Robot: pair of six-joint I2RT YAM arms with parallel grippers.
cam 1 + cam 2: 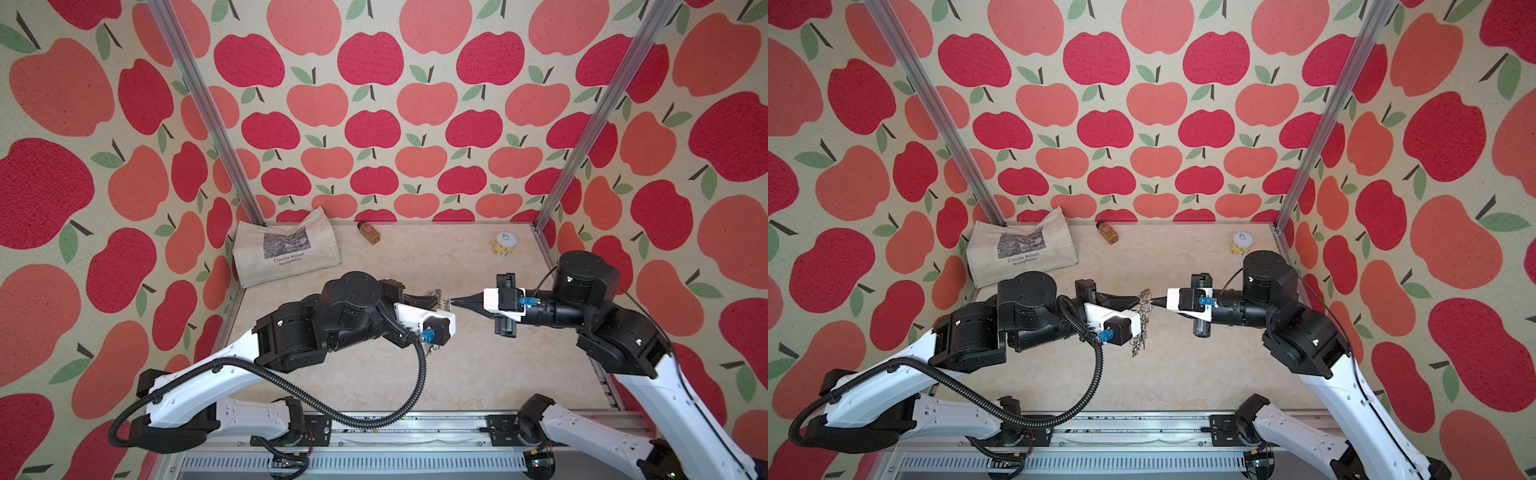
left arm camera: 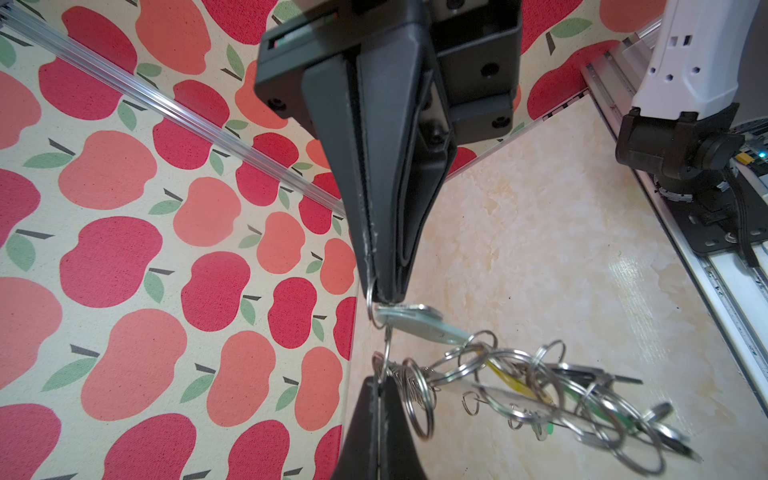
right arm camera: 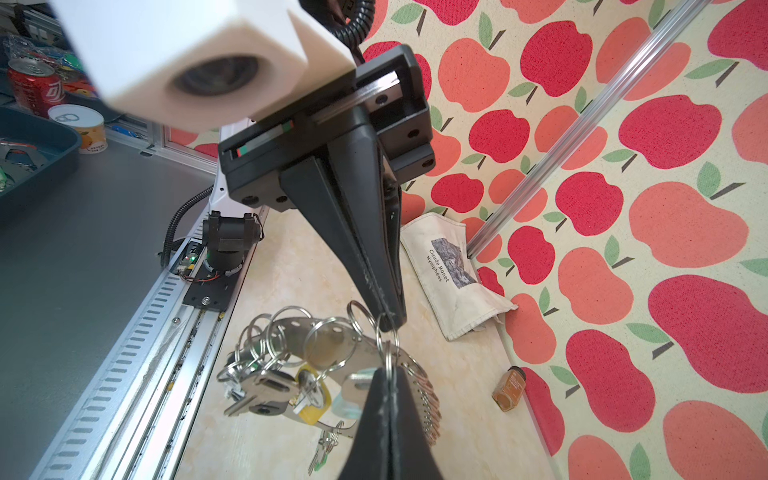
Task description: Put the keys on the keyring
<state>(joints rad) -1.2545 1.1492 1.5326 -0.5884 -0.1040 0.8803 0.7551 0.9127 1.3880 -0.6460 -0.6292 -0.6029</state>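
Left wrist view: your right gripper [image 2: 386, 296] and left gripper [image 2: 379, 381] meet tip to tip, both clamped shut.
Right pinches a split ring [image 2: 368, 303] carrying the pale-tagged key [image 2: 419, 326]; left pinches the keyring [image 3: 332, 343], dangling above the table [image 2: 540, 249]. Threading looks under way, but you can't tell if it is finished; release is likely left.

In a top view the left arm [image 1: 357, 316] hides most of the keyring [image 1: 437, 294]; only a few rings show.
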